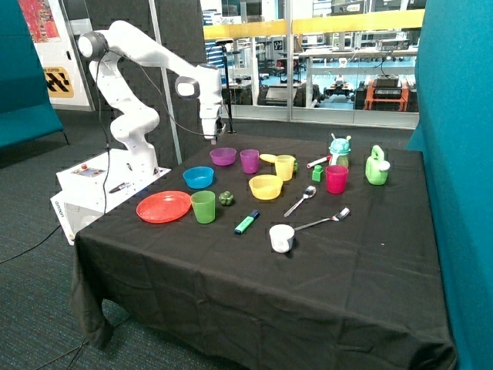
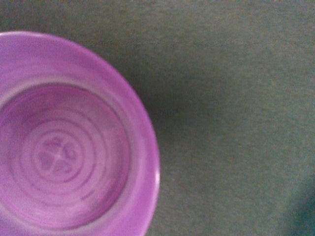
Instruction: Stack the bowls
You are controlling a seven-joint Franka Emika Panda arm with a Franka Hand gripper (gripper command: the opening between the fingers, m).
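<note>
On the table (image 1: 308,293), which is draped in a black cloth, the white Franka arm (image 1: 131,100) stands at roughly the 10 o'clock corner and reaches in, so its gripper (image 1: 212,137) hangs just above the round purple plastic bowl (image 1: 223,156). Can't tell if the pincer is open or closed, the fingers don't show clearly in either view. The wrist view is basically half filled with that purple bowl (image 2: 69,147), empty, with ring marks in its bottom and bare cloth beside it.

None of the three bowls are stacked yet. The flat red-orange plastic plate (image 1: 163,206) sits at 9 o'clock near the table's edge. The round yellow plastic bowl (image 1: 266,186) is about dead centre of the clutter, and the round blue plastic bowl (image 1: 198,177) is at 10 o'clock from it, between the plate and the purple bowl. All three are well apart.

Smaller stuff: the green plastic cup (image 1: 203,206) is just beside the plate, the purple plastic cup (image 1: 249,160) is right next to the purple bowl, the yellow plastic cup (image 1: 285,166) is at 1 o'clock from the yellow bowl, and the pink plastic cup (image 1: 336,179) is out at 3 o'clock. A white cup (image 1: 281,238) lies at 6 o'clock, with a metal spoon and a metal fork near it and a green marker pen (image 1: 246,222) by the green cup.
</note>
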